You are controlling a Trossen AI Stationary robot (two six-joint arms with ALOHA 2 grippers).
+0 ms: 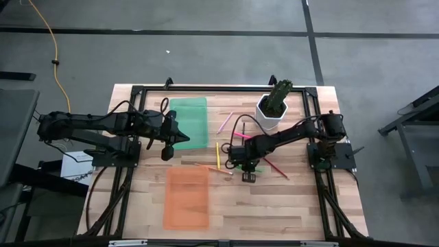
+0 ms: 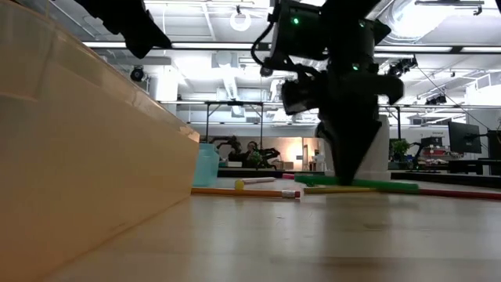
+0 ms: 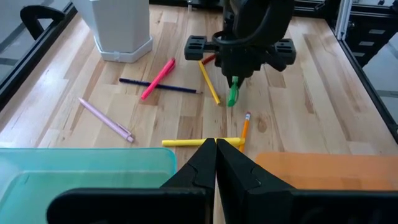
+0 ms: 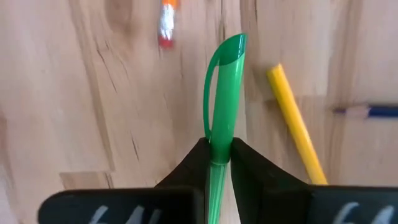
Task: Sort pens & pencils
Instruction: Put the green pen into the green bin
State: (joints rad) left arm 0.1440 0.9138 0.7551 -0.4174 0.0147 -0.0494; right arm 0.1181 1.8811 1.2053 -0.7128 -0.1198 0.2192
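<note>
A light wooden table (image 1: pixel 288 206) seen from above, with a dark robot arm reaching in from each side.

The right gripper (image 4: pixel 219 158) is down at the middle of the table, its two dark fingers pinched on a green plastic pen (image 4: pixel 222 93). The pen's clipped end sticks out past the fingertips, over the wood. In the view from the left wrist, the same green pen (image 3: pixel 232 94) hangs from that gripper, just above the tabletop.

The left gripper (image 3: pixel 215 155) hovers to the left, near the edge of a translucent teal rectangular tray (image 1: pixel 189 120) at the far left of the table. Its fingers are pressed together and hold nothing. A translucent orange rectangular tray (image 1: pixel 186 197) lies nearer, in front of the teal one.

The other pens and pencils are scattered on the wood between the trays and a white hexagonal pot (image 1: pixel 271 114) holding a green plant, at the far right. A yellow pen (image 3: pixel 200 143) lies just beyond the left gripper's tips, with an orange pencil (image 3: pixel 244 127) beside it. A yellow-orange pencil (image 3: pixel 209 82) lies next to the green pen. Farther left, a magenta pen (image 3: pixel 158 79) crosses a dark blue pencil (image 3: pixel 160 86). A pale pink pen (image 3: pixel 104 119) lies apart from them. A red pencil (image 1: pixel 276 167) lies to the right of the right gripper.
</note>
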